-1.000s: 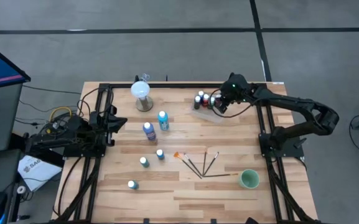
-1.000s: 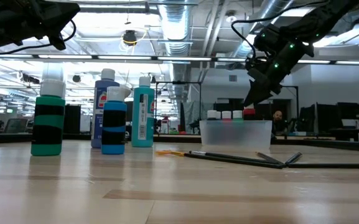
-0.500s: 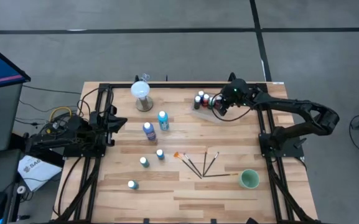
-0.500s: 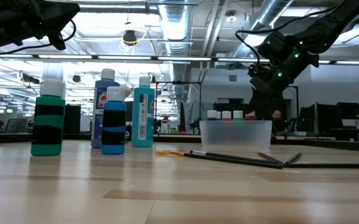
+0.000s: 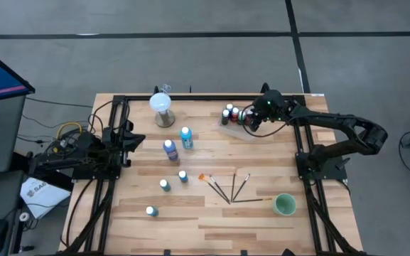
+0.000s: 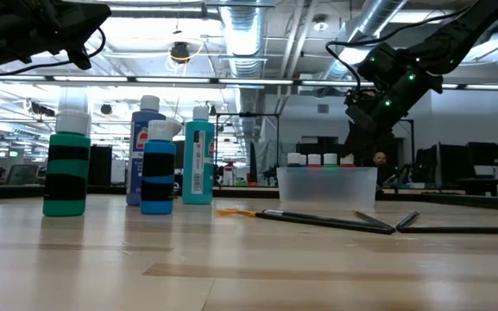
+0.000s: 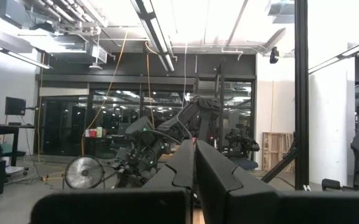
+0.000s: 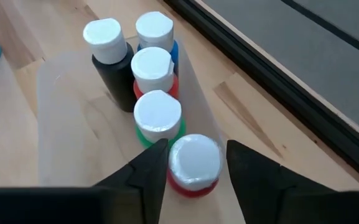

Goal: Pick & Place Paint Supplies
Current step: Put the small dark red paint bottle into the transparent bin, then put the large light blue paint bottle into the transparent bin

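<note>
Five white-capped bottles sit in a row in the clear plastic tray [image 8: 55,124] at the table's far right: black [image 8: 107,56], blue [image 8: 156,31], red [image 8: 152,70], green [image 8: 157,118], and a red-bodied bottle [image 8: 195,163] nearest the right gripper [image 8: 195,165]. Its fingers are apart and bracket that last bottle's cap on both sides; contact can't be confirmed. In the high view the right gripper [image 5: 251,118] is at the tray [image 5: 251,133], right arm reaching in from the right.

Five more bottles stand loose mid-table: teal bottle [image 5: 186,136], blue bottle [image 5: 170,148], and three small ones [image 5: 182,176], [image 5: 164,185], [image 5: 150,211]. Paintbrushes [image 5: 227,188] lie fanned near the green cup [image 5: 284,205], one orange-tipped [image 5: 205,178]. White globe [image 5: 162,104] at far edge.

Left gripper [image 5: 135,139] is parked at the left side, fingers together.
</note>
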You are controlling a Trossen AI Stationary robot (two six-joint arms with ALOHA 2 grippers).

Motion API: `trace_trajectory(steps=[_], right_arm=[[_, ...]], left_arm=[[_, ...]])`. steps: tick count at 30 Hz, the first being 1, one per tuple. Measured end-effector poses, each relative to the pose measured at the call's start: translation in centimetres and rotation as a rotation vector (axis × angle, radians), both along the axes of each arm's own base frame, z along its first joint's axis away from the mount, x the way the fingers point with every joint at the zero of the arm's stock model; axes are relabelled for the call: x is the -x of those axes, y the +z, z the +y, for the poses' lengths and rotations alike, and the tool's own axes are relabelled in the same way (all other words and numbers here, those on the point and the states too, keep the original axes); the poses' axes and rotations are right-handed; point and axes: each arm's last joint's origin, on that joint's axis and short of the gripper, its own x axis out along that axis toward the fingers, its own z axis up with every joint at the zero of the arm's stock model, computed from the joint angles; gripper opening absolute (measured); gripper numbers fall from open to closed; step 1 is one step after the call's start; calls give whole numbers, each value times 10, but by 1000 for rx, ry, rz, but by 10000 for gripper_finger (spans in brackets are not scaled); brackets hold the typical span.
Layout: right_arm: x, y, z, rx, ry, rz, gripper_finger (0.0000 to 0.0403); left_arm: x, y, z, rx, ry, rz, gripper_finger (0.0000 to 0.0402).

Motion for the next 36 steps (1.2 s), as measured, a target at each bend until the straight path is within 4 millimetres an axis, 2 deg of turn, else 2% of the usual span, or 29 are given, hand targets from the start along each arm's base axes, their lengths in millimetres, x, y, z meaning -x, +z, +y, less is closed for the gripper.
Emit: trace_trajectory(steps=[7, 12, 17, 22, 25, 28, 36], right_arm=[[0, 0, 0, 1, 1, 0, 173], [1, 6, 1, 18, 4, -16, 209], [0, 30, 1, 51, 12, -102, 243], [-5, 62, 11, 102, 73, -210, 248], [-19, 79, 23, 127, 157, -269, 248], [-41, 88, 37, 153, 262, -291, 249], [-115, 96, 68, 241, 506, -346, 251]], left_arm=[[0, 0, 0, 0, 0, 0, 2], [0, 0, 0, 0, 0, 0, 2], [0, 0, 0, 0, 0, 0, 2], [0, 0, 0, 0, 0, 0, 2], [0, 0, 0, 0, 0, 0, 2], [0, 0, 0, 0, 0, 0, 2], [0, 0, 0, 0, 0, 0, 2]])
